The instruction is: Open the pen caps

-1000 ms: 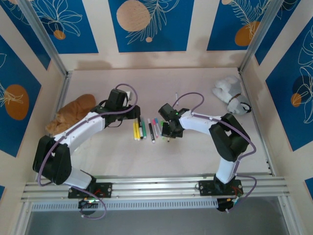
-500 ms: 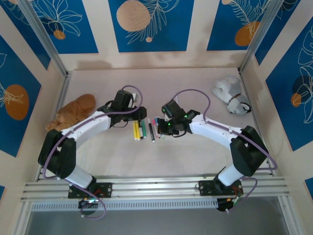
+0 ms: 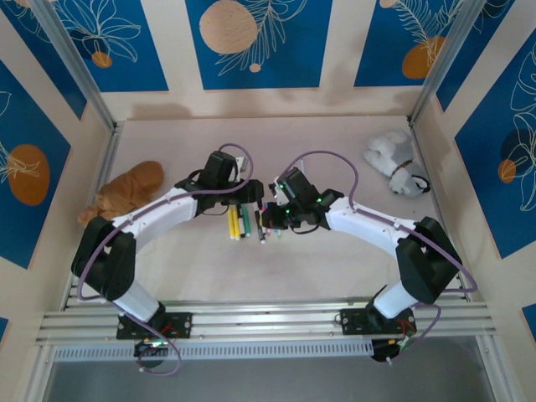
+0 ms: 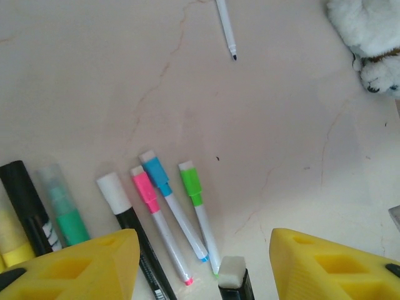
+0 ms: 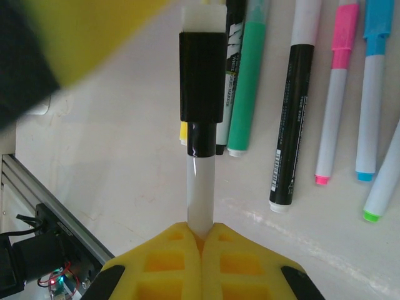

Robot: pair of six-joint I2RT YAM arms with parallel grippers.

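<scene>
Top view: my left gripper (image 3: 253, 200) and right gripper (image 3: 269, 219) sit nose to nose over the row of pens (image 3: 238, 223) mid-table. Left wrist: its yellow fingers (image 4: 81, 262) stand apart, the black cap (image 4: 235, 289) between them touching neither; pink cap (image 4: 144, 187), blue cap (image 4: 155, 173) and green cap (image 4: 191, 183) are on pens lying beyond. Right wrist: the fingers are clamped on the white pen barrel (image 5: 201, 187), black cap on.

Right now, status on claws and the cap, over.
Right claw shut on pen, black cap outward. Left claw open, cap end between its jaws, ungripped. Nothing blocking; spare pens on table.
</scene>
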